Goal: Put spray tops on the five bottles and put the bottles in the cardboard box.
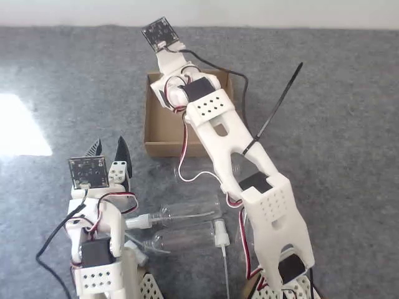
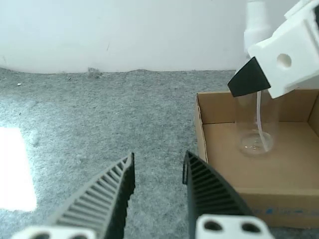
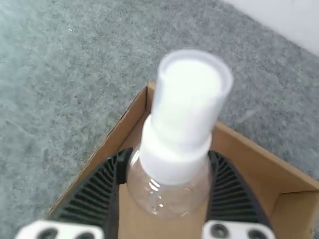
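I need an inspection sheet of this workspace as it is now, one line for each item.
Surface: grey mat, with a bright light patch at one side.
Job's things: box on the mat; one bottle with a top, upright in it; two bottles lie between the arms; a loose top beside them.
Clutter: nothing seen.
Grippers: right gripper shut on the upright bottle; left gripper open over bare mat.
Cables: wires run along both arms; a zip tie sticks out of the right arm.
Surroundings: white wall behind.
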You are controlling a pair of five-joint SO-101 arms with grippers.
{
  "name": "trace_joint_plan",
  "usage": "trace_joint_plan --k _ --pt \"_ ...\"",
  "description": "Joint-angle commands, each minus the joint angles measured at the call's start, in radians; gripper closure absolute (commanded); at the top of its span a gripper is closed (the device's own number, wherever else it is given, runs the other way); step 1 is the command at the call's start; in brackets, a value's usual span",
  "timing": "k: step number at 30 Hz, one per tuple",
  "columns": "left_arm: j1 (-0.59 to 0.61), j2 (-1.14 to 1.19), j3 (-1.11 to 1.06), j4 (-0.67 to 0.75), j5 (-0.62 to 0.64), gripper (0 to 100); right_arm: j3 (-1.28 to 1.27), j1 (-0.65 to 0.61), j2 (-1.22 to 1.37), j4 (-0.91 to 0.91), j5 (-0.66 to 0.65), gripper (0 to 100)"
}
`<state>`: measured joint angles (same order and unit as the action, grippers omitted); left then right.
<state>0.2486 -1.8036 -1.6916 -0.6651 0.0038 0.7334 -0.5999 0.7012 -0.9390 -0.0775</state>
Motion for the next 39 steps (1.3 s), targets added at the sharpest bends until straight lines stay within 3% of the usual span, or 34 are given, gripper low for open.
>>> trace_joint_plan --k 1,17,39 --pt "0.005 -0.015 0.007 0.012 -0.006 85 0.028 0.010 -0.107 -0.001 -0.021 88.7" --pt "0.005 -0.015 0.007 0.012 -0.006 85 0.028 0.007 0.074 0.337 -0.023 88.7" --pt "0.005 -0.015 0.007 0.012 -0.006 85 0.034 -0.022 0.194 0.380 -0.026 88.3"
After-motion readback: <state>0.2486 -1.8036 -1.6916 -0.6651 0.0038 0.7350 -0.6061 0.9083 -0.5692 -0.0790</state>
